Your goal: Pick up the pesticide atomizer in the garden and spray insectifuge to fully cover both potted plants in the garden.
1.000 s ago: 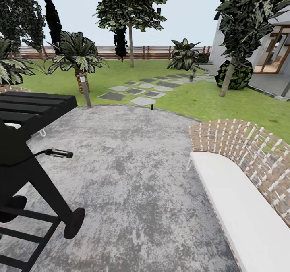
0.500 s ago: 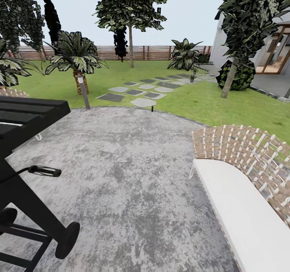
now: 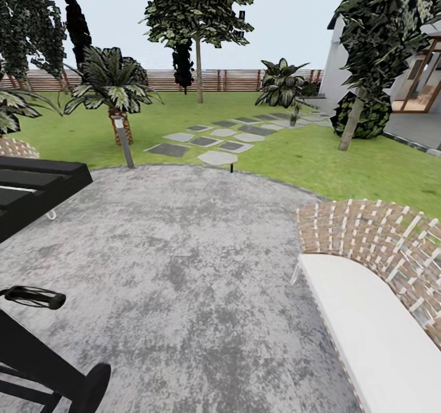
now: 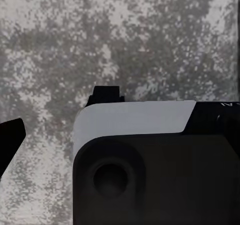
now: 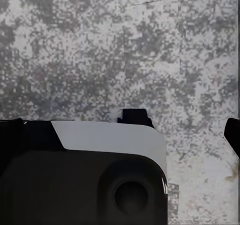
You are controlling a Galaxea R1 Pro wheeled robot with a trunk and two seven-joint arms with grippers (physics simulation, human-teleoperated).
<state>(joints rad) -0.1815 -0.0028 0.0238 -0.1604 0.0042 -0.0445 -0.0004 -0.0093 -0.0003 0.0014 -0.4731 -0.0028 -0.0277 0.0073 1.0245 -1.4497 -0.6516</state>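
Grey mottled patio (image 3: 184, 266) fills the head view; ahead lies the garden (image 3: 294, 150) with stepping stones (image 3: 214, 137) and a wooden fence (image 3: 233, 79). The black grill (image 3: 30, 186) appears further left and lower in the view than a second ago, so the base is rolling toward the lawn. No atomizer can be made out yet. In both wrist views, paving lies below each claw; whether either is parted cannot be told.

In each wrist view the lower frame holds a dark charcoal housing (image 4: 155, 180) with rounded corners, a round recessed socket (image 5: 131, 197) and a pale grey-white top panel (image 4: 135, 119), with a small black tab above.
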